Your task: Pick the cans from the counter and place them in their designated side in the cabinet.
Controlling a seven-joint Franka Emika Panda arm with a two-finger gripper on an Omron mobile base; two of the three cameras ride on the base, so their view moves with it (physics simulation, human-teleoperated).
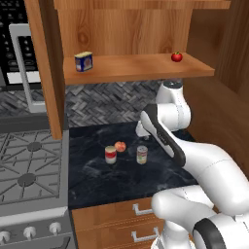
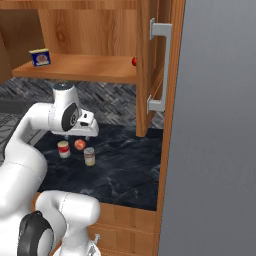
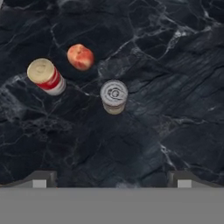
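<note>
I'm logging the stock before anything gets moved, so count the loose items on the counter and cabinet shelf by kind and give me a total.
Cans on the black marbled counter: 2 (red-and-white labelled can, greenish-yellow labelled can)
Squat blue-and-yellow tins on the wooden shelf: 1
Round fruits: 2 (peach-coloured fruit on the counter, red fruit on the shelf)
Total: 5

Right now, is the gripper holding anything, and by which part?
Nothing is held. The gripper hangs open above the counter; both cans stand untouched.

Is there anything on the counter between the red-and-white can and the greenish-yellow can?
No: in the hand view, bare counter separates the red-and-white can and the greenish-yellow can.
</note>
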